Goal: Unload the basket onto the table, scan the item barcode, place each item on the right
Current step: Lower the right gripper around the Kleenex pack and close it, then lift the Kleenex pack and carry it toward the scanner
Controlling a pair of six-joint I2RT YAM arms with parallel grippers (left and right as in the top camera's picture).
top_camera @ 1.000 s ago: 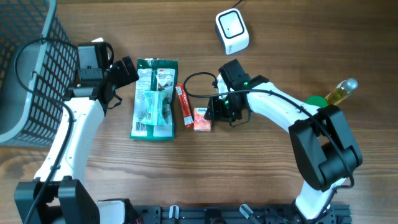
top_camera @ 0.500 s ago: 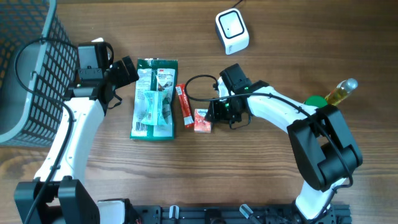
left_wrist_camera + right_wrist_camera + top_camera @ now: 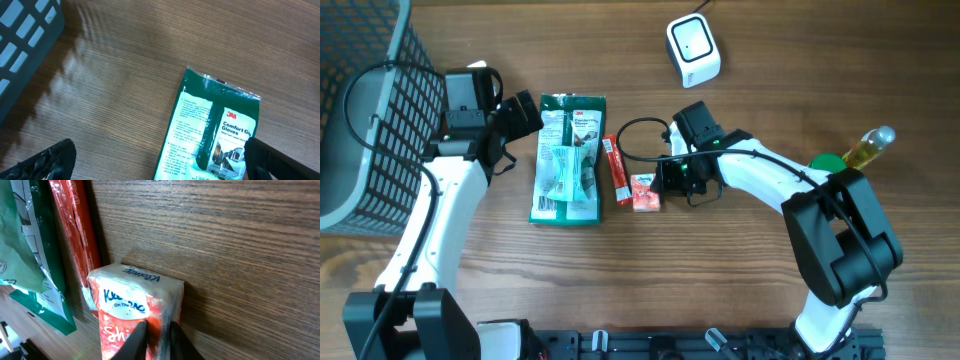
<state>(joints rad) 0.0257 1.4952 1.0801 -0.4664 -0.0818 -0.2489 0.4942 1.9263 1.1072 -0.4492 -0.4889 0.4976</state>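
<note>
A small red-and-white tissue pack (image 3: 646,191) lies on the wooden table, just right of a red stick pack (image 3: 616,170). My right gripper (image 3: 667,184) reaches it from the right. In the right wrist view the gripper (image 3: 156,330) is shut, pinching the tissue pack (image 3: 132,302) near its right edge. No barcode shows on it. The white scanner (image 3: 693,50) stands at the back of the table. Left of the top end of a green glove pack (image 3: 568,158), my left gripper (image 3: 525,115) is open, its fingers (image 3: 50,160) spread wide.
A dark mesh basket (image 3: 360,120) fills the far left. A bottle of yellow liquid (image 3: 868,150) lies at the right next to a green object (image 3: 828,160). A black cable loops beside the right wrist.
My right gripper's fingers have closed in on the tissue pack, and the wrist shifted slightly. The left arm and the other items have not moved.
</note>
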